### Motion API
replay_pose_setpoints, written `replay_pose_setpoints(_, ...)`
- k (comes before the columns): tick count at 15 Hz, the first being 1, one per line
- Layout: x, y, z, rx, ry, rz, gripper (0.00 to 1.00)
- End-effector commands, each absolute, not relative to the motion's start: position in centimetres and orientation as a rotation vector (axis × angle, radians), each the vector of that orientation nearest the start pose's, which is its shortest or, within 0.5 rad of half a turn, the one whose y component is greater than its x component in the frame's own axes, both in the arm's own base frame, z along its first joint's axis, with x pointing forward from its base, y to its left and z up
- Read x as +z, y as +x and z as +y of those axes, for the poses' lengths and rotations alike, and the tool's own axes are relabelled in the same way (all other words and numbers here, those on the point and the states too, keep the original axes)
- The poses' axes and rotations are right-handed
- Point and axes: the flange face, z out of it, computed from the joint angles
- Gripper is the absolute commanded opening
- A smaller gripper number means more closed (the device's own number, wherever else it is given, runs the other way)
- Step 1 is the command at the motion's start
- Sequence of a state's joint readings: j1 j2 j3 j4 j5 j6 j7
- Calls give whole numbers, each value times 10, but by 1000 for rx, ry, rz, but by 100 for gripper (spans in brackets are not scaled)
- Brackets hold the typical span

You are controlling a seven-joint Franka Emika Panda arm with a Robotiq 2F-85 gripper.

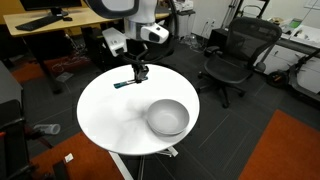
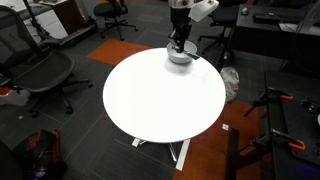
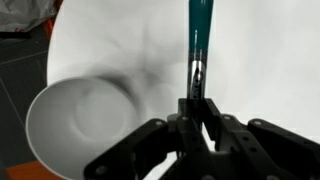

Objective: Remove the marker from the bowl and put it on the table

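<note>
The teal-blue marker [image 3: 197, 30] is outside the bowl and is held flat, well above the white round table [image 1: 110, 115]. My gripper [image 3: 197, 100] is shut on its darker end. In an exterior view the gripper [image 1: 140, 72] is at the table's far side with the marker [image 1: 124, 84] sticking out sideways from it. The grey bowl [image 1: 168, 117] stands empty on the table, apart from the gripper. In the wrist view the bowl [image 3: 85, 125] is at the lower left. The bowl [image 2: 178, 60] sits just below the gripper [image 2: 180, 45] in an exterior view.
Black office chairs [image 1: 232, 55] [image 2: 40, 70] stand around the table. Wooden desks [image 1: 50, 30] are behind it. A kick scooter [image 2: 275, 120] stands by the orange carpet. Most of the white table top [image 2: 160, 100] is bare.
</note>
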State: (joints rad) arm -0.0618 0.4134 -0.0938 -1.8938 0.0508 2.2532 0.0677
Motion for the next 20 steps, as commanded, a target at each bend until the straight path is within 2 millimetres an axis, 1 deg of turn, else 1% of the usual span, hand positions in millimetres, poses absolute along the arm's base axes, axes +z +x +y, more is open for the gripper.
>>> replay_pose_setpoints(1, 273, 585, -51, 108, -3121, 279, 5)
replay_pose_setpoints(5, 252, 565, -14, 106, -3120, 61, 5)
replay_pose_setpoints(7, 240, 560, 8, 94, -3111, -44, 5)
replay_pose_setpoints(9, 227, 556, 28, 82, -3101, -108, 5)
replay_pose_setpoints(10, 221, 554, 37, 74, -3097, -104, 5)
replay_pose_setpoints(12, 208, 552, 48, 75, -3096, -34, 5)
replay_pose_setpoints(16, 185, 550, 59, 99, -3094, 156, 5)
replay_pose_setpoints(20, 165, 548, 67, 69, -3067, 262, 5)
